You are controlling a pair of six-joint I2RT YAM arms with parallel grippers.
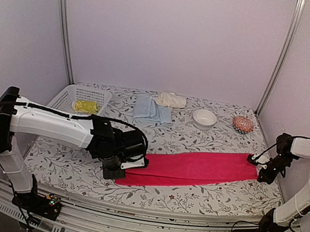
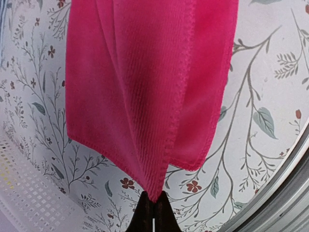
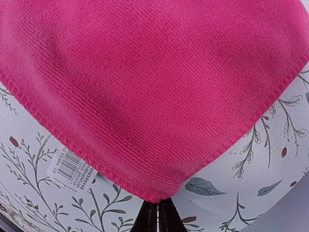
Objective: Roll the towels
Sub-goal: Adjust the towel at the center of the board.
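Top view: the hot pink towel [image 1: 194,167] is laid flat as a long strip on the floral table covering [image 1: 200,128]. Its long axis runs left to right, rising slightly toward the right end. The left end is pinched in the closed left gripper [image 1: 124,174], the right end in the closed right gripper [image 1: 255,161].

Left wrist view: a folded corner is clamped between the shut jaws.

Right wrist view: a hemmed corner (a barcode label [image 3: 72,166] lies just beside it) is clamped likewise.
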